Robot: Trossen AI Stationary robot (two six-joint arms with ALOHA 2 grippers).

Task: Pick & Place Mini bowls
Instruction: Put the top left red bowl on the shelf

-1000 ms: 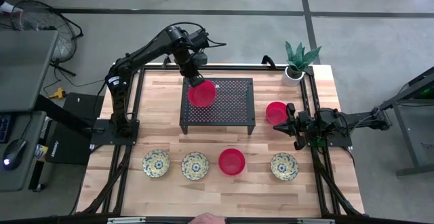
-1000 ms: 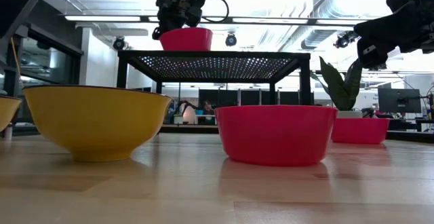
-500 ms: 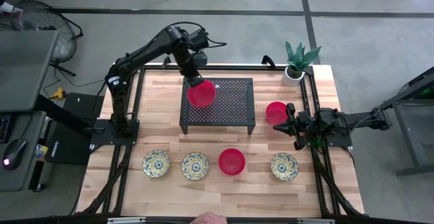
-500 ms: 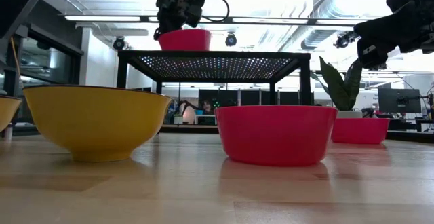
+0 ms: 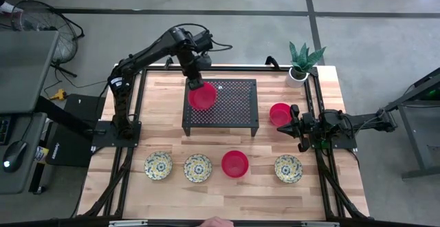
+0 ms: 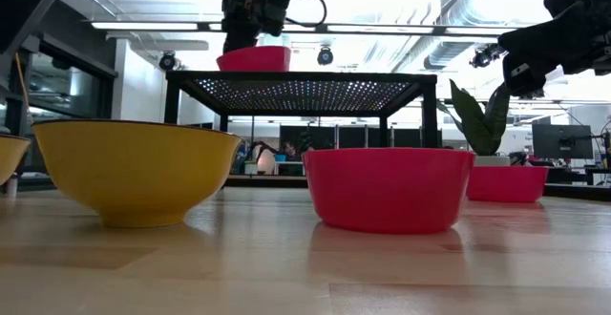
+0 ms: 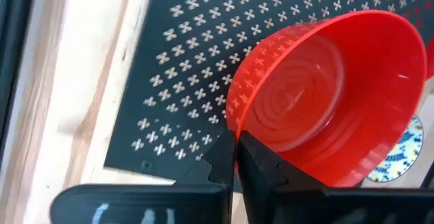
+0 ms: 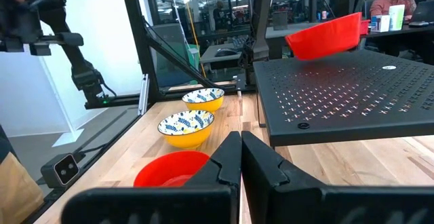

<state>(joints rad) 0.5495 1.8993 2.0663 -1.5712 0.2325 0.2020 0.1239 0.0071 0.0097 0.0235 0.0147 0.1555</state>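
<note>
The left gripper [image 5: 194, 82] has its fingers pinched on the rim of a red mini bowl [image 5: 202, 98], holding it tilted over the black perforated rack [image 5: 230, 104] near its left edge, probably for placing, while the right gripper [image 5: 293, 122], fingers together, waits beside another red mini bowl [image 5: 279, 113] near the tabletop's right edge.

From the table-level camera you lose most of the far-left yellow bowl [image 6: 8, 167] past the frame edge. The red bowl by the plant [image 6: 506, 183] sits partly behind the nearer red bowl [image 6: 389, 189]. From the right wrist camera the red bowl on the table [image 8: 171, 170] is partly covered by the fingers [image 8: 227, 157]. From the left wrist camera only a sliver of a patterned bowl [image 7: 399, 157] shows behind the raised red bowl [image 7: 325, 95].
</note>
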